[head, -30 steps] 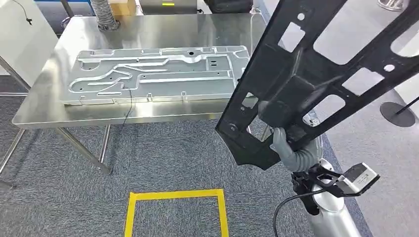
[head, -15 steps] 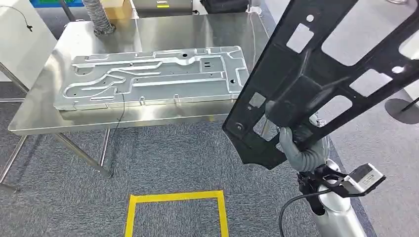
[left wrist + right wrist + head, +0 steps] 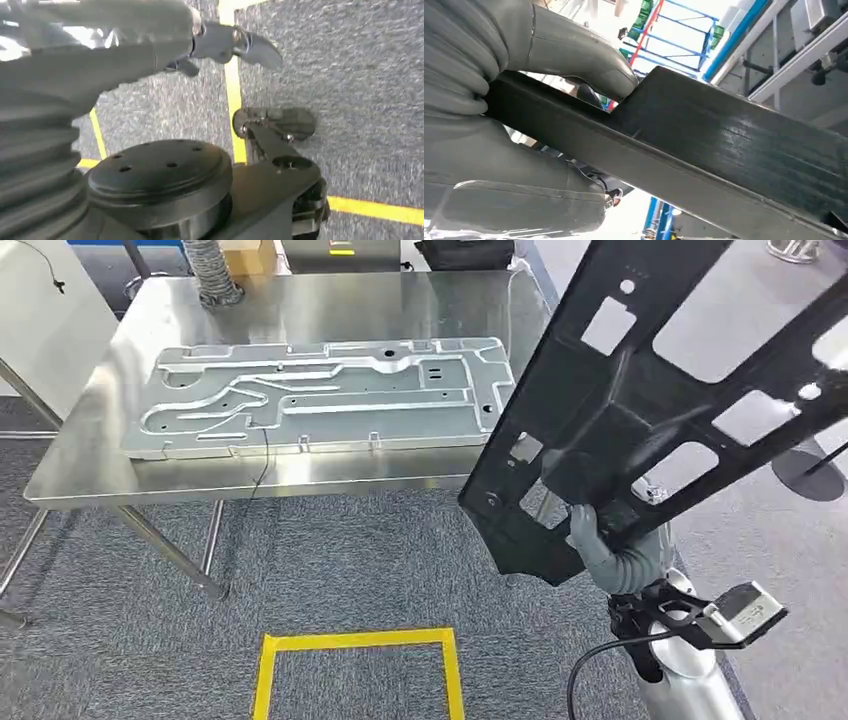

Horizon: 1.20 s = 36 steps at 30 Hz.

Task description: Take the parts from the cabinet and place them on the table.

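Shifting a touch rightward and lower in the head view since a second ago, the black panel (image 3: 640,400) rides along with the robot, and the whole scene sways too, so the camera is moving with the walk. The right hand (image 3: 598,540) is clamped on the panel's lower edge, thumb over the top and fingers beneath in the right wrist view (image 3: 514,125). The panel hangs tilted in the air, off the bench's (image 3: 90,465) right corner, not yet over it. A silver plate (image 3: 320,395) already lies flat on the bench. The left hand (image 3: 150,40) hangs by the floor, fingers apart, holding nothing. This looks like the carry step; next it needs to close on the bench and lower the panel clear of the plate.
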Tool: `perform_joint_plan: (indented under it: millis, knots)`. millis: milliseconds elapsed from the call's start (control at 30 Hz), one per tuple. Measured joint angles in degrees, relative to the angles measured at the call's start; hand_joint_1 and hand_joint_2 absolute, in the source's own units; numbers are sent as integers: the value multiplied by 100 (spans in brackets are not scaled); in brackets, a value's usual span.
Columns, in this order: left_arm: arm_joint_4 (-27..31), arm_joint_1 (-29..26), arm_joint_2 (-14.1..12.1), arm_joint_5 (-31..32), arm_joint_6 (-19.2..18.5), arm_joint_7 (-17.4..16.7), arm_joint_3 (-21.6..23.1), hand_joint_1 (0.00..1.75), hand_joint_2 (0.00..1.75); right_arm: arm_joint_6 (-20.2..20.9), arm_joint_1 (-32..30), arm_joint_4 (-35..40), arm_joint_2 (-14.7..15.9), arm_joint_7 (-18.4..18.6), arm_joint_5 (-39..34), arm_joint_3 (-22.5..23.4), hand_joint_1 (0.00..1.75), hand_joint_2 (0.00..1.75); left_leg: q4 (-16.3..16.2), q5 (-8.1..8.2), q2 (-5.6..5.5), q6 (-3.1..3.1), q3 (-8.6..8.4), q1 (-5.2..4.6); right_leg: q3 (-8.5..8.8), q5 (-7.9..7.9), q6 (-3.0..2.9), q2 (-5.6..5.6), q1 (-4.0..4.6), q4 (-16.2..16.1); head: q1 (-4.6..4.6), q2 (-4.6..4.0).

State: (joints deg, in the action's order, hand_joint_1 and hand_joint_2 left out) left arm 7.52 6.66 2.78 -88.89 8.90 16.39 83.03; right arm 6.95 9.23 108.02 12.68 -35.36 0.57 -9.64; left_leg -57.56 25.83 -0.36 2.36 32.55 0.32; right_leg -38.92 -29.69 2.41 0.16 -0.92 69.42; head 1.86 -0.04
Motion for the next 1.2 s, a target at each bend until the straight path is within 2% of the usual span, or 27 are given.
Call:
perform_joint_plan:
  millis: [33,67,100,200,267,300,367,400,433,467,500,567,600,667,700,767,800,900,933,967,1000,1033,1067,1100,1133,1167,1200]
  knots:
    - [0,1,0,0,0,-2,0,0,175,0,0,11,0,2,2,7,175,175,-7,17,-6,-15,-21,1,276,275,-18,-5,-1,-572,0,0]
    - [0,0,2,0,0,-2,0,0,175,0,1,29,2,2,4,15,175,175,-15,35,-10,-36,-29,-4,504,433,-42,-15,-1,-1039,0,0]
    - [0,7,2,-2,0,-2,0,0,175,2,11,31,7,2,4,22,175,175,-47,55,-15,-68,-7,-48,547,348,-74,-14,36,-1162,0,0]
    - [0,-2,0,-4,2,-9,0,0,175,9,-4,44,20,4,9,33,175,175,-14,48,-7,-154,-8,-26,509,365,-171,14,65,-1147,0,0]
    - [0,13,-2,-7,4,-7,0,0,175,20,-3,57,20,9,11,31,175,175,-112,141,-2,-216,15,-20,554,394,-240,4,5,-1209,0,0]
    - [0,17,-2,-9,11,-4,-2,0,175,22,4,70,20,9,11,31,175,175,-348,299,3,-243,111,-24,565,383,-275,-5,3,-1213,2,0]
    - [0,10,-2,-11,13,-2,-2,0,175,33,5,74,20,13,9,29,175,175,-1343,773,3,-286,582,1,577,370,-304,-19,16,-1211,0,0]
    - [0,3,0,-13,17,0,-2,0,175,41,5,74,20,22,9,29,175,175,-1715,891,4,-296,771,3,575,368,-307,-20,21,-1207,2,0]
    - [0,-5,0,-11,18,0,-2,0,175,46,4,72,20,28,9,29,175,175,-1899,879,4,-299,883,4,579,364,-312,-19,22,-1207,2,0]
    - [0,-9,0,-13,18,0,-2,0,175,48,5,72,20,35,9,26,175,175,-1770,726,4,-292,841,4,589,360,-309,-15,24,-1206,2,0]
    - [0,-6,0,-13,18,0,-2,0,175,50,6,72,20,35,5,24,175,175,-1417,492,3,-275,686,4,603,328,-305,-7,24,-1207,2,0]
    - [0,-3,-2,-15,20,0,-2,0,175,55,21,72,20,37,-2,22,175,175,-370,-4,5,-183,169,-7,660,264,-275,0,30,-1206,2,0]
    - [0,2,-7,-17,26,0,-2,0,175,55,28,72,20,39,-9,24,175,175,-96,90,13,-136,31,-45,683,232,-238,-4,65,-1196,0,0]
    - [0,9,-7,-17,26,0,-2,0,175,55,59,74,20,57,-22,22,175,175,0,161,15,-88,0,-64,709,212,-157,-3,49,-1252,0,0]
    - [0,4,-7,-17,26,0,-2,0,175,55,61,74,13,80,-39,16,175,175,56,157,4,-45,-21,-43,734,293,-111,-3,57,-1149,2,0]
    - [0,-13,-9,-17,30,0,-2,0,175,53,78,74,13,109,-46,15,175,175,92,141,-3,19,-191,-18,752,206,-48,-15,31,-1105,0,0]
    - [0,-10,-11,-17,33,0,-2,0,175,52,89,77,13,111,-50,13,175,175,92,159,-6,42,-243,-19,660,133,-28,-13,23,-908,0,0]
    - [0,-20,-7,-17,31,-2,-2,0,175,59,94,72,13,131,-57,13,175,175,92,297,-7,71,-364,-35,-178,-281,2,-12,17,341,0,0]
    - [0,-32,-7,-17,33,-7,-2,0,175,70,95,66,13,144,-59,13,175,175,92,355,-10,65,-431,-36,-395,-298,20,-13,15,542,0,0]
    - [0,-41,-7,-18,33,-7,-2,0,175,70,97,50,13,153,-65,13,175,175,92,425,-17,54,-518,-36,-477,-234,15,-13,15,466,0,0]
    - [0,-45,-7,-20,33,-7,-2,0,175,74,98,42,13,155,-68,13,175,175,92,503,-26,47,-615,-35,-447,-121,17,-14,13,200,0,0]
    - [0,-45,-7,-20,33,-7,-2,0,175,92,98,35,13,157,-74,13,175,175,92,589,-30,35,-734,-35,-348,97,3,-15,11,-235,0,0]
    - [0,-46,-7,-20,33,-7,-2,0,175,101,97,33,13,157,-74,13,175,175,94,683,-28,21,-837,-37,-248,485,-13,-17,12,-698,0,0]
    - [0,-57,-7,-22,33,-7,-2,0,175,116,95,18,15,157,-74,11,175,175,94,776,-26,6,-904,-36,-209,1093,-79,-28,25,-1009,0,-2]
    - [0,-55,-7,-22,33,-7,-2,0,175,124,93,-2,13,161,-79,7,175,175,132,833,-37,-54,-957,-40,-205,948,-110,-57,102,-987,-2,0]
    - [0,-52,-7,-20,33,-9,-2,0,175,127,95,-2,15,168,-79,4,175,175,198,885,-20,-99,-992,-16,-154,862,-204,-47,130,-968,5,0]
    - [0,-45,-7,-20,33,-7,-2,0,175,122,99,20,15,159,-79,11,175,175,189,879,-3,-130,-1129,-18,-92,784,-243,-9,135,-1017,4,0]
